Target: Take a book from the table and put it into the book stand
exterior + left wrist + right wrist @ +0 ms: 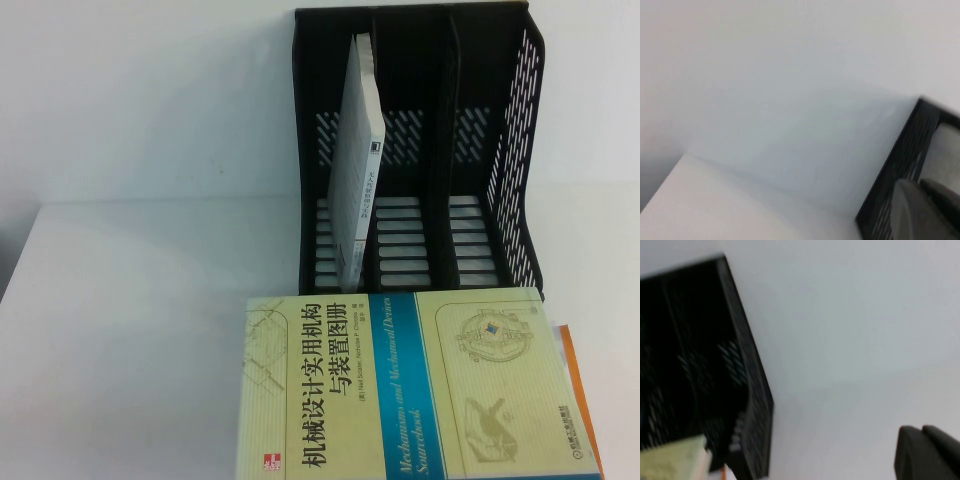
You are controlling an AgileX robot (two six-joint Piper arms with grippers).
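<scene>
The book (400, 385), thick with a pale yellow-green cover and a blue band, lies flat on the table (130, 320) at the front, just before the book stand (420, 150). The black three-slot stand is upright at the back. Neither gripper shows in the high view. My left gripper (920, 187) appears only in its wrist view, shut and empty, beside the stand's left wall (900, 165). My right gripper (921, 430) is shut and empty, off the stand's right wall (752, 390). A corner of the book (670, 460) shows in the right wrist view.
A thin grey-white book (358, 150) leans in the stand's left slot. The other two slots hold nothing. A white book with orange edges (580, 390) lies under the yellow-green book, sticking out on the right. A white wall stands behind the table.
</scene>
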